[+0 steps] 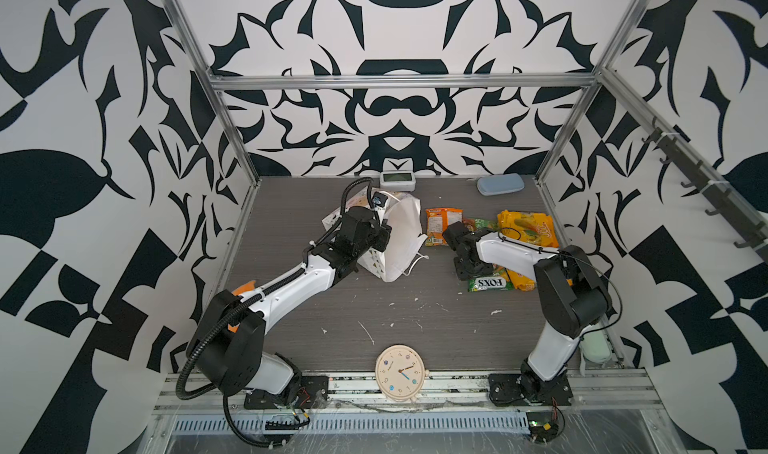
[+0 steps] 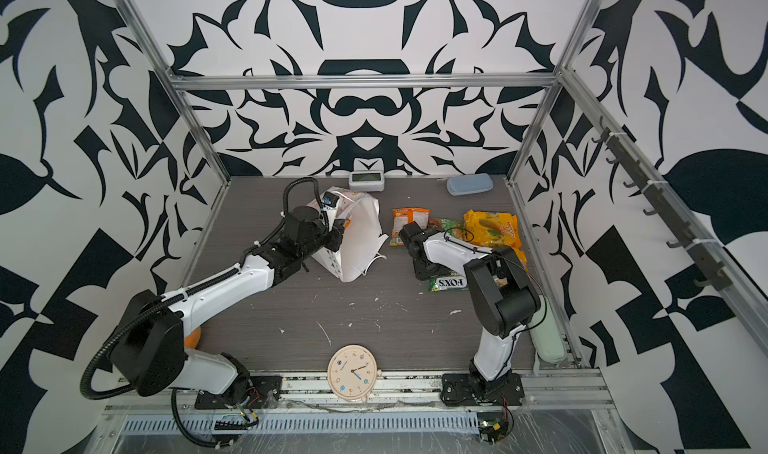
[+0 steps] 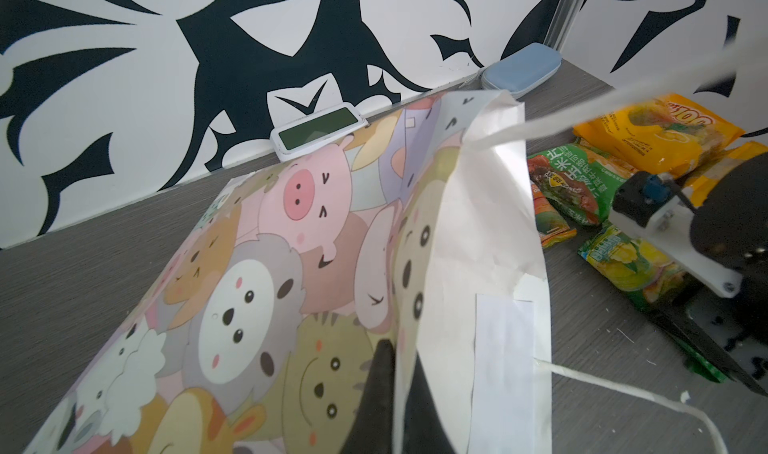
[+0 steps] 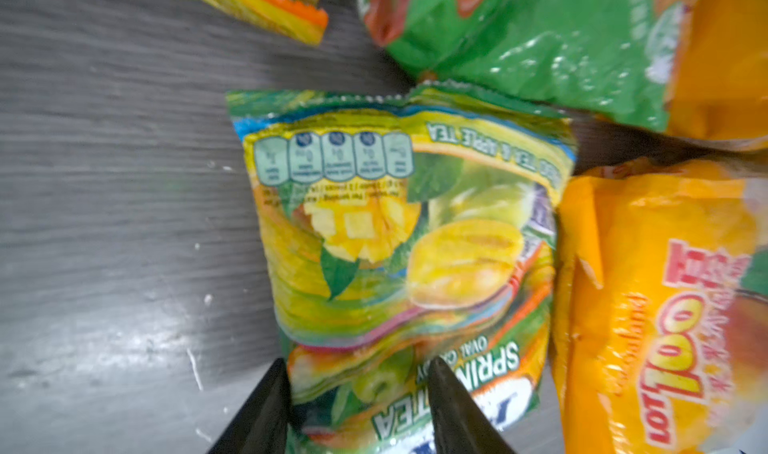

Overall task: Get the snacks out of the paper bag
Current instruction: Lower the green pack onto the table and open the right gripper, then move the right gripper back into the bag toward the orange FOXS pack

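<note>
Right wrist view: a spring-tea packet point(image 4: 399, 239) is set on the counter point(image 4: 104, 181) under the open right hand point(image 4: 357, 364); the paper bag point(image 3: 249, 285), gripped by the left hand point(image 3: 401, 362), should be checked next.

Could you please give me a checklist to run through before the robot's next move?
1. Left gripper hold: ok, shut on the rim of the white paper bag with cartoon animal faces.
2. Bag pose: ok, tipped over on the grey wood-grain table, mouth open.
3. Right gripper grip: cannot tell; its jaws straddle one end of the green-and-yellow crinkly plastic packet.
4. That packet's place: ok, outside the bag, lying on the table.
5. Snacks left inside the bag: cannot tell; its inside is partly hidden.
</note>
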You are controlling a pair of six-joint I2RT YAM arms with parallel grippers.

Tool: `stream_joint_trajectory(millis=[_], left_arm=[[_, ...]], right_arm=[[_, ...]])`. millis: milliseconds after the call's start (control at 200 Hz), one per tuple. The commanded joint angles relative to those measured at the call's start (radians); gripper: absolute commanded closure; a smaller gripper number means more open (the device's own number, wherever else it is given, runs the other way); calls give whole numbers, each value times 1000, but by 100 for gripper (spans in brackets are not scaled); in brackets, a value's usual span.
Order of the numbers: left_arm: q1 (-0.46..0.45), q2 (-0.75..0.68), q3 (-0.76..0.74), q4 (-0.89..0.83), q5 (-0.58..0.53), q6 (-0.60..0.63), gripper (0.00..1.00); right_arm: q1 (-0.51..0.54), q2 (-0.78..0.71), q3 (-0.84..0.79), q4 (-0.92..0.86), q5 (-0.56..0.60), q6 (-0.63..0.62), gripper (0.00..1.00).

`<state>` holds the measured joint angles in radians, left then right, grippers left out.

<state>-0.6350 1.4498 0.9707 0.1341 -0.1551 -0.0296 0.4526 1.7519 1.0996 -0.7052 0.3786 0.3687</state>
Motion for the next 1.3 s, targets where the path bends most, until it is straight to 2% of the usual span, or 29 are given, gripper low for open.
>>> stream_joint_trajectory(millis=[0,170,300,360,460,610,690,930,1130,1295], left_arm=[[3,-9,21,8,12,-8,100],[3,-3,36,-1,31,-18,100],[3,-3,42,1,34,-17,100],[3,-1,45,-2,35,-15,100],[3,1,48,-3,40,-14,100],[3,4,65,-22,52,-10,100],[3,14,80,-31,55,-6,100],[3,41,129,-51,77,-6,100],[3,31,125,-53,68,-3,100],[3,19,116,-56,62,1,100]], right_arm=[[-4,-93,39,-7,-70,-29,47],[10,-236,149,32,-174,23,47],[13,-350,92,293,-435,162,53],[28,-365,76,396,-485,217,56],[80,-338,88,488,-460,281,60],[157,-257,47,691,-429,392,75],[199,-197,50,749,-391,407,78],[265,-31,110,818,-341,369,86],[268,65,116,859,-326,352,87],[278,152,139,900,-349,284,87]])
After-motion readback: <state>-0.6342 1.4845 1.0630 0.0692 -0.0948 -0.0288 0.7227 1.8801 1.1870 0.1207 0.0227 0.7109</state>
